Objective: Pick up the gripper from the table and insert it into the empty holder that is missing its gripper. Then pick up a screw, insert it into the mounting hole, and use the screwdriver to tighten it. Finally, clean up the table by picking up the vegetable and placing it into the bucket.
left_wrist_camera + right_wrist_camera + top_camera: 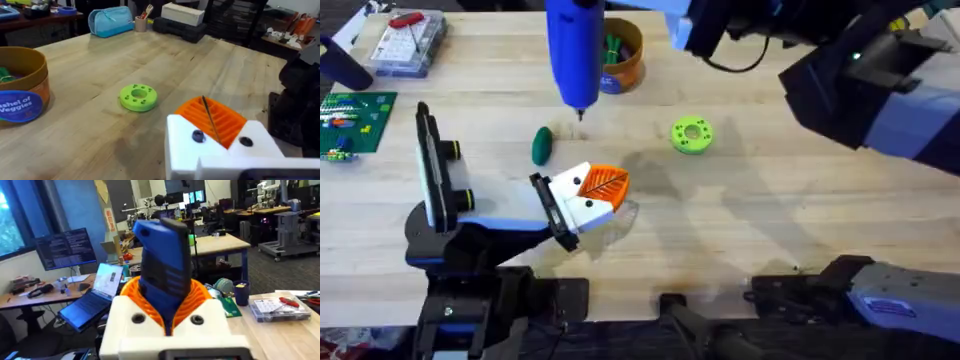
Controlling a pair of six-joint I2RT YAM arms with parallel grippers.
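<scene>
My right gripper [167,307] is shut on the blue screwdriver [574,48], which hangs upright above the table with its thin metal tip [581,112] pointing down. The dark green vegetable [541,145] lies on the wood just left of and below that tip. The orange-brown bucket [625,58] with its blue label stands behind the screwdriver and also shows in the left wrist view [22,87]. My left gripper [598,190] rests low at mid-table, its orange pads [227,122] shut with a thin dark line between them. A black upright holder [432,165] stands at the left. The gripper finger and the screw are in place on my left gripper.
A lime green ring [692,135] with holes lies right of the vegetable, seen too in the left wrist view [138,96]. A clear parts box [408,42] and a green circuit board [355,118] sit at the far left. The right arm [865,85] crosses the upper right.
</scene>
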